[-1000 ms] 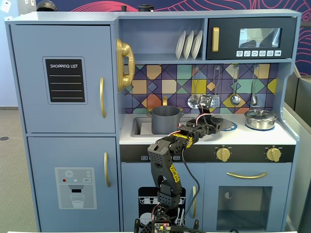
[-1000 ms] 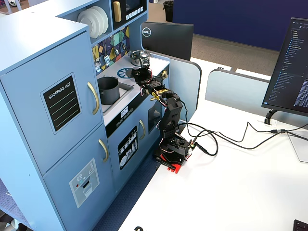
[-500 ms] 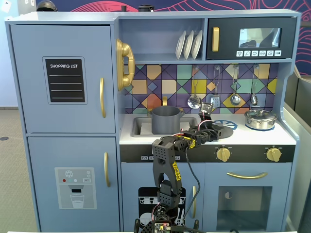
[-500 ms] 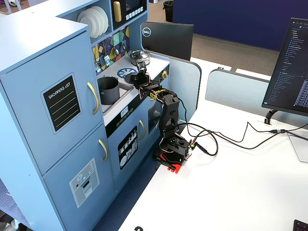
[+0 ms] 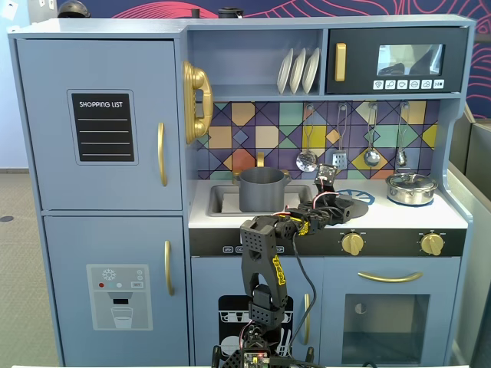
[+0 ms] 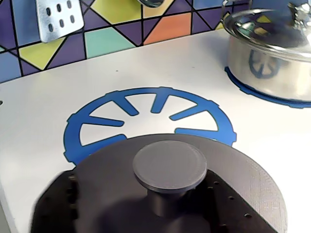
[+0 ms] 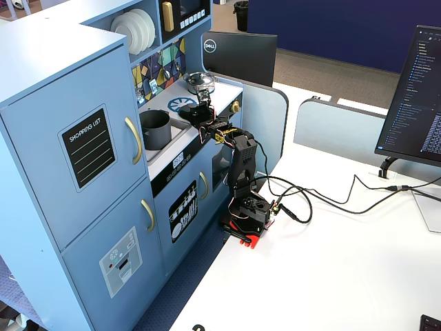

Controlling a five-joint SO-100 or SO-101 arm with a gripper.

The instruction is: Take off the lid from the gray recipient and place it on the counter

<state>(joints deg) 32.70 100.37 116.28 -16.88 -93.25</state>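
In the wrist view the dark gray lid point(image 6: 233, 170) with its round knob point(image 6: 170, 167) fills the foreground. My gripper point(image 6: 167, 206) is open around the knob's stem, with a black jaw on either side. The lid sits low over the white counter point(image 6: 194, 73), covering the near edge of the blue burner print point(image 6: 146, 104); I cannot tell whether it touches. The gray recipient point(image 5: 261, 189) stands open in the sink, left of my gripper point(image 5: 340, 205). It also shows in the other fixed view point(image 7: 155, 129), left of my gripper point(image 7: 201, 116).
A shiny steel pot point(image 6: 272, 53) with its own lid stands on the right burner print, also in a fixed view point(image 5: 410, 188). Utensils point(image 5: 307, 159) hang on the tiled back wall. The sink point(image 5: 219, 201) is recessed at the counter's left.
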